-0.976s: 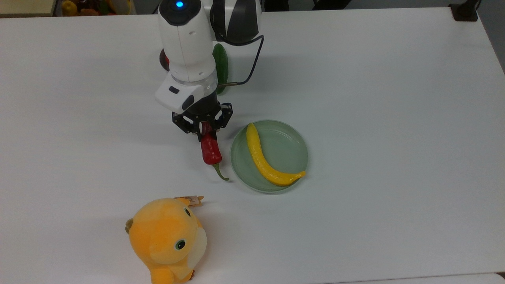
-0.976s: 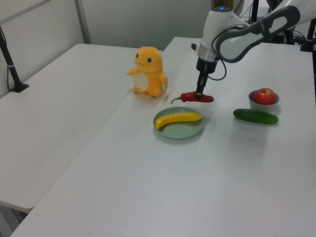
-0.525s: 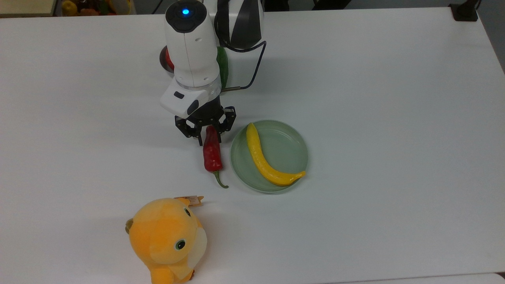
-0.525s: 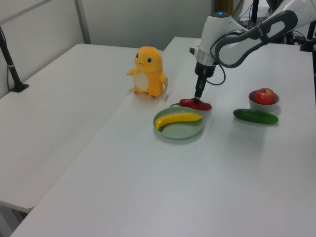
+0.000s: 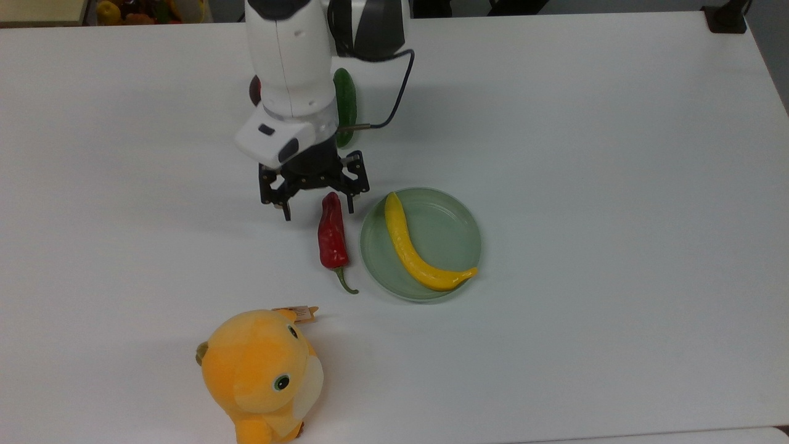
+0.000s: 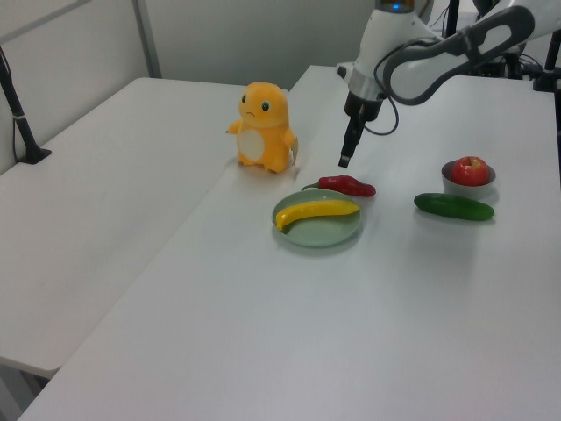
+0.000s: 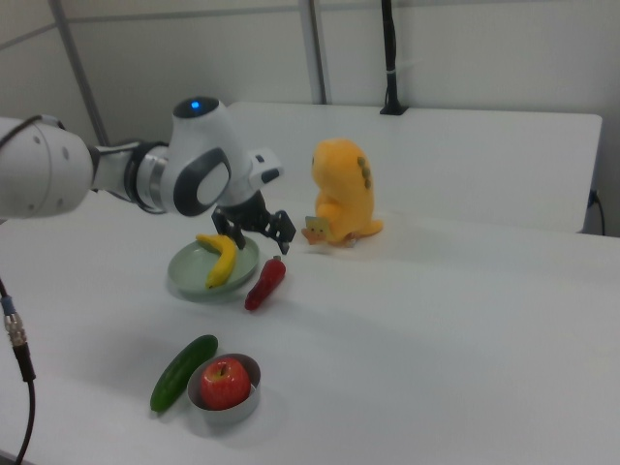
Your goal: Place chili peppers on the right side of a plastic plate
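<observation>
The dark-red chili pepper point(image 5: 331, 237) lies flat on the white table, close against the top view's left edge of the pale green plastic plate point(image 5: 453, 228). Its green stem points toward the plush toy. In the left view the chili point(image 6: 347, 185) lies just behind the plate point(image 6: 340, 231); in the right view the chili point(image 7: 264, 283) sits to the right of the plate point(image 7: 182, 278). My gripper point(image 5: 318, 211) hangs open above the chili's tapered end, holding nothing, lifted clear of it in the left view point(image 6: 344, 160) and the right view point(image 7: 260, 232).
A yellow curved fruit point(image 5: 413, 250) lies in the plate. A dark green cucumber point(image 6: 453, 206) and a small grey bowl point(image 7: 254, 373) holding a red apple point(image 6: 469, 169) sit behind the arm. An orange plush toy point(image 5: 262, 376) stands near the top view's front edge.
The gripper opened and let go of the chili, then rose away from it. The chili settled flat on the table beside the plate.
</observation>
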`<state>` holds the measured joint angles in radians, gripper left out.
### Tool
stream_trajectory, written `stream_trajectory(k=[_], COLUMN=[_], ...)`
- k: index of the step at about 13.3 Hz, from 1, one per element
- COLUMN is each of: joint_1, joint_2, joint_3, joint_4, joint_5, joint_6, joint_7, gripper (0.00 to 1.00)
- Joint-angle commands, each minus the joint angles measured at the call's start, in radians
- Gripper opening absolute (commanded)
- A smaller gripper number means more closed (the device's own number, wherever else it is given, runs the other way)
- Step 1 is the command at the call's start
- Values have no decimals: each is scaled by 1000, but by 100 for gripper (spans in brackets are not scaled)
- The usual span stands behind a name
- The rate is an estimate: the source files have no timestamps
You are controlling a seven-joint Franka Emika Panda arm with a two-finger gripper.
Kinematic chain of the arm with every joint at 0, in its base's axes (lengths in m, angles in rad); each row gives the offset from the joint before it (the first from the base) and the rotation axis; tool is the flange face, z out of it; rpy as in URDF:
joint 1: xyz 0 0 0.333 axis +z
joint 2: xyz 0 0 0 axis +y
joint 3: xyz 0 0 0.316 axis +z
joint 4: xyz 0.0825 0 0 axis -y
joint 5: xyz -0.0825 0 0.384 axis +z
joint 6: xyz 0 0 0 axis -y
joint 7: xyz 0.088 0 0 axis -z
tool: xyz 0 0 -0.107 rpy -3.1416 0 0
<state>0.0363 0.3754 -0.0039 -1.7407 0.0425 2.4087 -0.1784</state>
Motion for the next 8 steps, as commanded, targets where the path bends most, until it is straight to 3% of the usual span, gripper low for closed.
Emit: stream_trajectory(k=[1, 3, 5, 8], joint_1=[1, 1, 5, 16], joint_2=[-162, -202, -262, -344], joint_3=[-18, -40, -59, -79], joint_4=[-19, 19, 67, 66], joint_5=[8, 20, 69, 59], joint_6=[-139, -260, -434, -607], joint_7=[95, 134, 299, 330], gripper=[100, 100, 100, 100])
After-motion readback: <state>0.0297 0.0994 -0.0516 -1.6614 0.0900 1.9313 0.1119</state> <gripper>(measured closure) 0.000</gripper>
